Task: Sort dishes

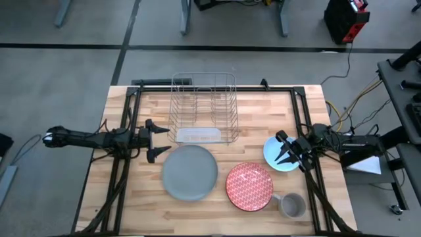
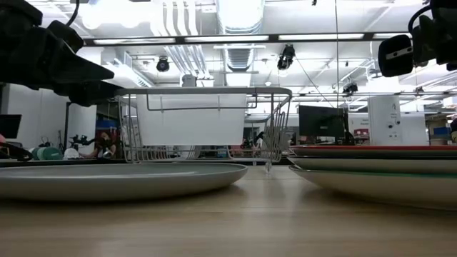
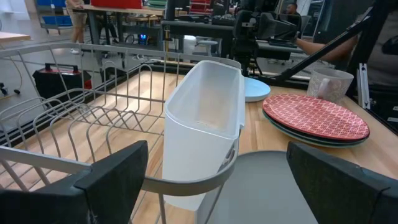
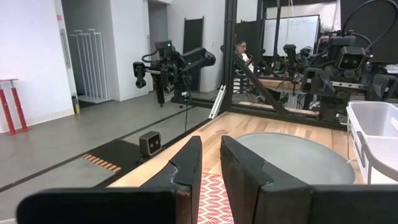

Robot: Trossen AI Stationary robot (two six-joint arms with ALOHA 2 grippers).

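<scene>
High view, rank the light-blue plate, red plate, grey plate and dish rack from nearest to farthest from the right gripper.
From the right gripper:
1. Light-blue plate, right beneath it.
2. Red plate, front centre.
3. Grey plate and dish rack, both left of it: too close to call.

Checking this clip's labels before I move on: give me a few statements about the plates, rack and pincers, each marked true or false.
1. The grey plate stands in the rack. False: it lies flat on the table in front of it.
2. The red plate lies between the grey plate and the mug. True.
3. The left pincer holds a plate. False: it is open and empty.
4. The right pincer is over the light-blue plate. True.
5. The mug is in the rack. False: it is on the table.
</scene>
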